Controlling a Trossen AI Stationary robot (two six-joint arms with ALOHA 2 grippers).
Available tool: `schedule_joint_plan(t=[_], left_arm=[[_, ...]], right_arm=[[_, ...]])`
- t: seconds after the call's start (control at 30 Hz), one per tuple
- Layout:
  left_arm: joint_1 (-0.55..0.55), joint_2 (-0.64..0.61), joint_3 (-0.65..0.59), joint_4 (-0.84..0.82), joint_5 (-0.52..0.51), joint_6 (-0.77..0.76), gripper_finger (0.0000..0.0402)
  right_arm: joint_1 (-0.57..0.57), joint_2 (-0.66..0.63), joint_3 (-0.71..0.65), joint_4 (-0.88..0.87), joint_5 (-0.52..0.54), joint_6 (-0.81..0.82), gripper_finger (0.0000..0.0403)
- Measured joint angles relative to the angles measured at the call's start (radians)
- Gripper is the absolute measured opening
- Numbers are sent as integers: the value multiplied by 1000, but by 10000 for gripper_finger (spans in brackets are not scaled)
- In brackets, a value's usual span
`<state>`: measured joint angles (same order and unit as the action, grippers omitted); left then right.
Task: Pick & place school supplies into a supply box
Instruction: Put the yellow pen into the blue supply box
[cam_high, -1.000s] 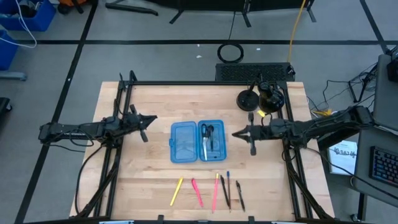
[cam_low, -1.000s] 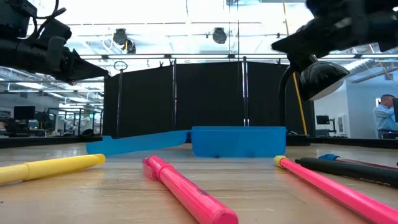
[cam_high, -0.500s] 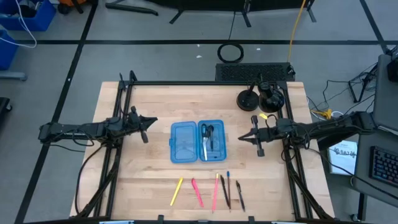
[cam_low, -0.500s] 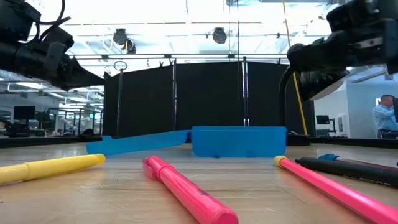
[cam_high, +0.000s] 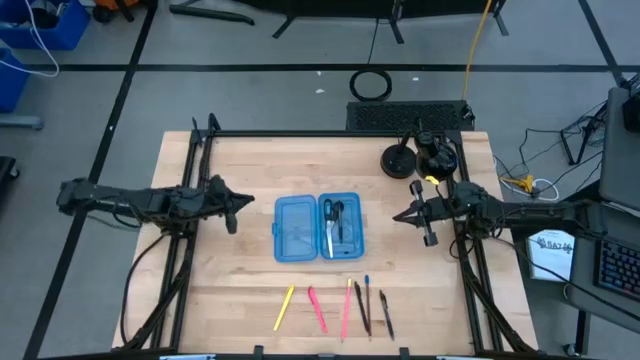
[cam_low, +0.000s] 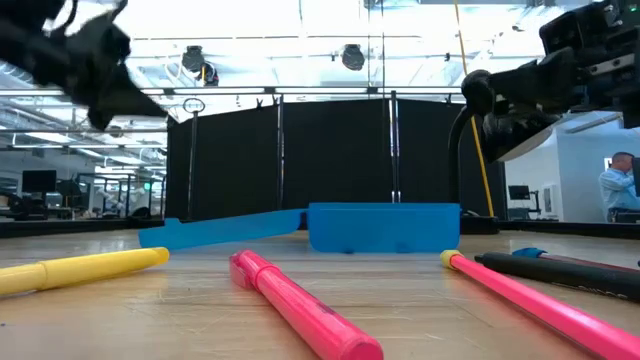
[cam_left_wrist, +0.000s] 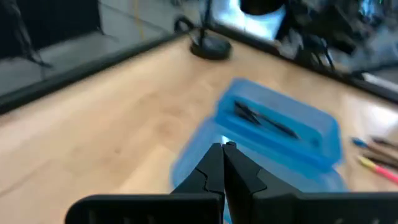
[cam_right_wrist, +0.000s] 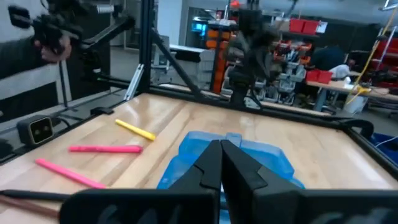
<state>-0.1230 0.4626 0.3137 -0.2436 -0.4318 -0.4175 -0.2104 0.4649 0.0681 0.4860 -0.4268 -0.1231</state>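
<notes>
The supply box lies open in the middle of the table, its two light-blue halves side by side. The black-handled scissors lie in its right half. Several pens and pencils lie in a row by the near edge: yellow, pink, another pink, and dark ones. My left gripper hovers left of the box with its fingers shut. My right gripper hovers right of the box, also shut. Neither holds anything.
A black round-based desk lamp sits at the table's far right corner, behind my right arm. Black frame rails run along the table's left and right sides. Bare wood lies between the box and the pens. A person stands in the room far off.
My right gripper has drawn back from the box toward the table's right edge, staying shut. My left arm has shifted slightly toward the near edge. The box, scissors and pens have not moved.
</notes>
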Motion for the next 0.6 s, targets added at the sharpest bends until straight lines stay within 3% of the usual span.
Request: schedule_joint_plan(t=[0.13,0.27,0.43,0.6], left_arm=[[-151,242,285,-180,-70,-61,2],[-277,527,604,-578,-118,-359,2],[-415,901,980,-1015,-17,-758,1],[-528,1228,1298,-1247,105,-1003,3]], right_arm=[[-65,-14,-1,-27,-53,40,0],[-104,-15,-1,-38,-99,66,0],[-110,-16,-1,-47,-104,66,0],[-110,-19,-2,-33,-106,71,0]])
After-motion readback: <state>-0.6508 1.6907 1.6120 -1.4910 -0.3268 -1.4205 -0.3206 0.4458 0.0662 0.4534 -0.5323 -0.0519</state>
